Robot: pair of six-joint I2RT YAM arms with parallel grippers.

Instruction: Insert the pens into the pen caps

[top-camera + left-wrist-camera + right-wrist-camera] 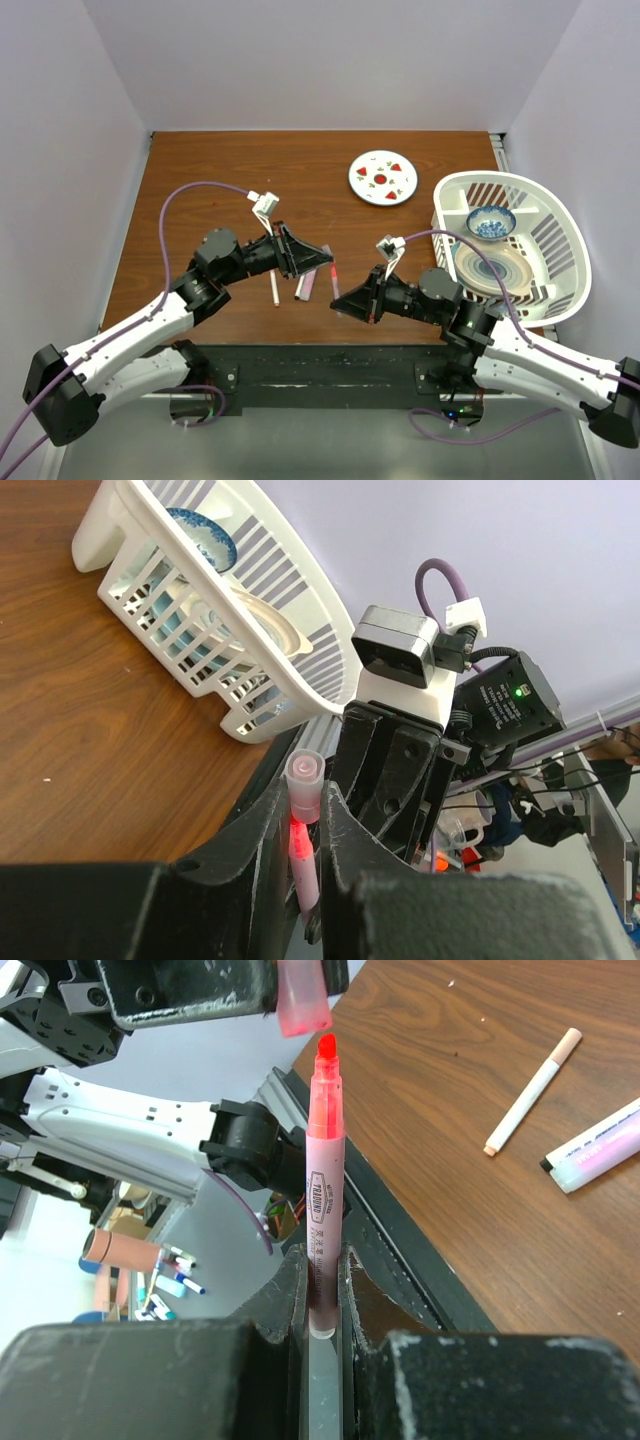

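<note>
while left gripper clamps cap, right gripper pinches pen, tip near cap.

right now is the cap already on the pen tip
No, the red tip of the pen stands bare, with the cap above and left of it, not over it.

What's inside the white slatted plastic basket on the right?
A small blue-patterned bowl and a larger cream plate with blue rings sit in the white slatted plastic basket. Anything beneath the plate is hidden.
</note>
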